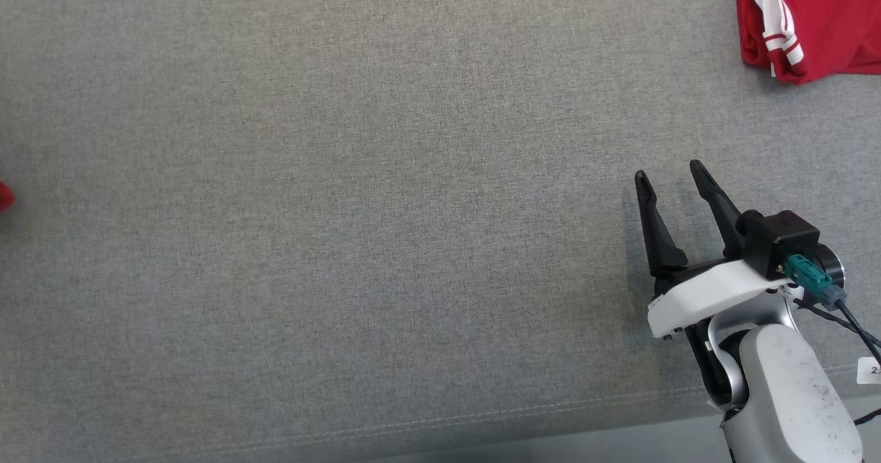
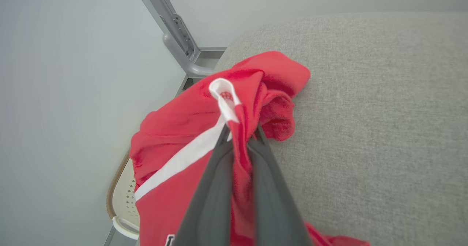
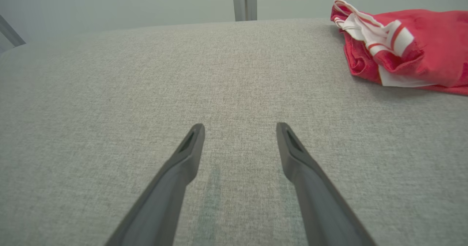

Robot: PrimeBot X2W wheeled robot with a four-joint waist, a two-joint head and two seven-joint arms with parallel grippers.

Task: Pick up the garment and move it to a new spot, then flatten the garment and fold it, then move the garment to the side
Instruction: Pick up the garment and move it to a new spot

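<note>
The red garment (image 2: pixel 172 129) lies bunched at the left edge of the grey surface (image 2: pixel 365 129), and part of it seems to spill over that edge. For a clean pickup I'd raise it straight up until the cloth clears the edge, then carry it toward the middle, watching that the thin pinch doesn't slip. My left gripper (image 2: pixel 242 131) is pressed together on a fold beside the white stripe. My right gripper (image 1: pixel 667 169) hovers spread wide and empty near the near right corner, well apart from another red garment (image 1: pixel 819 16) at the far right corner.
</note>
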